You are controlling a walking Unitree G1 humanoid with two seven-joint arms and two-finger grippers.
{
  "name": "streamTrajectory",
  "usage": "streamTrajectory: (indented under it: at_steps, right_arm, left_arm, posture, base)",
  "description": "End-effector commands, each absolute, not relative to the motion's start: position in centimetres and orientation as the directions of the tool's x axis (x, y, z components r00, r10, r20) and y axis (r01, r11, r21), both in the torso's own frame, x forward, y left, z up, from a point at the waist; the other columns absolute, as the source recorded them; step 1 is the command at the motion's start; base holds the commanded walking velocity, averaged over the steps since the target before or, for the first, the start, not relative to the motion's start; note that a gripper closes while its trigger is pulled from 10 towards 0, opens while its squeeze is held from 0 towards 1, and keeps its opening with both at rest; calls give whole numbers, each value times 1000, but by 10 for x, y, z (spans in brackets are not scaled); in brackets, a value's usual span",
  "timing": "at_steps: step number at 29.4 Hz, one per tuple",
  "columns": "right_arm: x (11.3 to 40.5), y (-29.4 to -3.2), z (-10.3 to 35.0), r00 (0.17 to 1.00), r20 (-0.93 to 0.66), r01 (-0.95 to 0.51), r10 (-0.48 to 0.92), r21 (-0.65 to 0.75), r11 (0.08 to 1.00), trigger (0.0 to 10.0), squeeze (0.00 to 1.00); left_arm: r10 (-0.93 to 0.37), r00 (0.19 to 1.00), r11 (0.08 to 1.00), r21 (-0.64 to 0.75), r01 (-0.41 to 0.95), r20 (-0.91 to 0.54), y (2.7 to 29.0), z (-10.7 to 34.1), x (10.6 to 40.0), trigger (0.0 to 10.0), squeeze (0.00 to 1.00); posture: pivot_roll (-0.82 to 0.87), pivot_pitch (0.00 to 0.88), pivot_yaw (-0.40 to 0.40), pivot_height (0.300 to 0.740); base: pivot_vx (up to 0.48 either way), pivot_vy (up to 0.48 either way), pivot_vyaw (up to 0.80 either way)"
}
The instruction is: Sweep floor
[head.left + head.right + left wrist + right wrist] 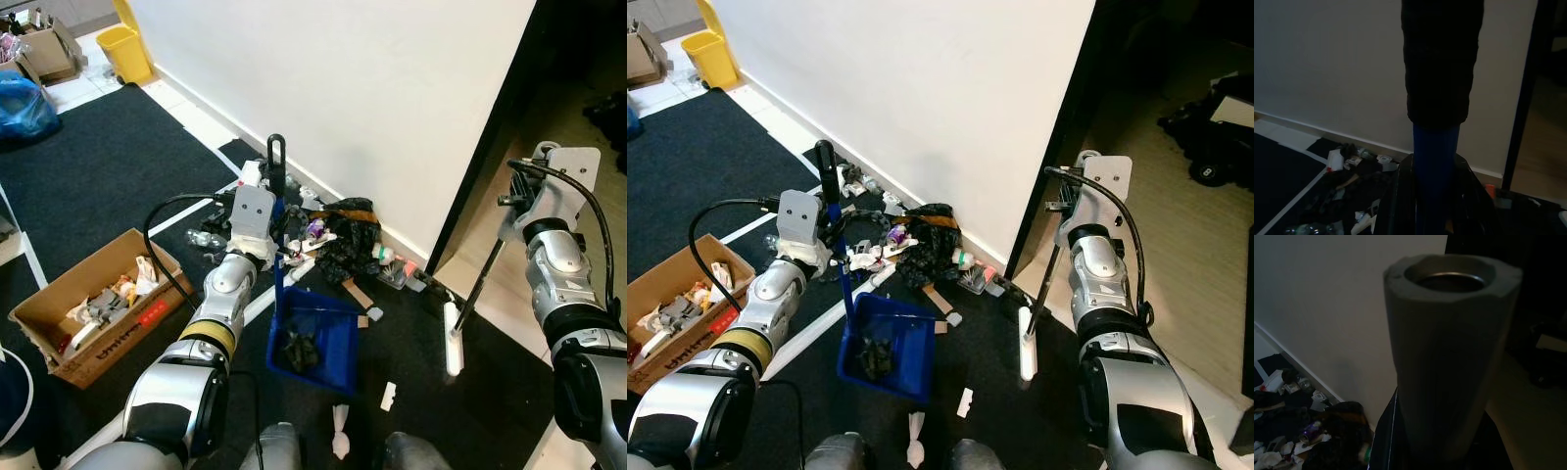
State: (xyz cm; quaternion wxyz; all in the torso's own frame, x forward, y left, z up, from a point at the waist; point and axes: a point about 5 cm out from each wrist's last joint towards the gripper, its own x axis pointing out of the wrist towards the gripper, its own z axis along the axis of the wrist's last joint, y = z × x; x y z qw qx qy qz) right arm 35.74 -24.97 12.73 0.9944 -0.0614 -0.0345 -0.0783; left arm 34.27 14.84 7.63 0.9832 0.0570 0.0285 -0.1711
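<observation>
Head views bright, evenly lit, sharp; white wall point(372, 108) softly glowing, doorway right of wall dark. Wrist views dim, murky; close broom handle point(1449, 357) and dustpan handle point(1437, 98) blurred, out of focus.

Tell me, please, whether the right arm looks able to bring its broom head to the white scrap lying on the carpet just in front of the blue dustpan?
Probably yes. The right gripper holds the broom, whose white head rests on dark carpet beside the white scrap, with bare carpet between them. The blue dustpan, held upright by the left gripper, stands off to the side.
</observation>
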Motion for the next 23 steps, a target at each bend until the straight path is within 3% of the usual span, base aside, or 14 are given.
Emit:
streamTrajectory:
  at_steps: [1,10,23]
  right_arm:
    - [363,-242,137,986,118,133,-119,-123,983,10000,0]
    - [363,-233,133,990,105,104,-91,-121,987,10000,0]
    - [361,-214,118,998,56,25,-19,-125,992,10000,0]
  left_arm:
    - [-343,939,931,116,345,-39,147,82,344,10000,0]
    - [-320,947,939,120,322,-42,147,80,344,10000,0]
    - [-299,954,945,134,299,-25,155,80,341,10000,0]
  posture:
    - [94,0,4,740]
    - [94,0,-2,740]
    - [87,17,-17,740]
  base:
    - [0,-435,0]
    - [81,-420,0]
    - [0,0,0]
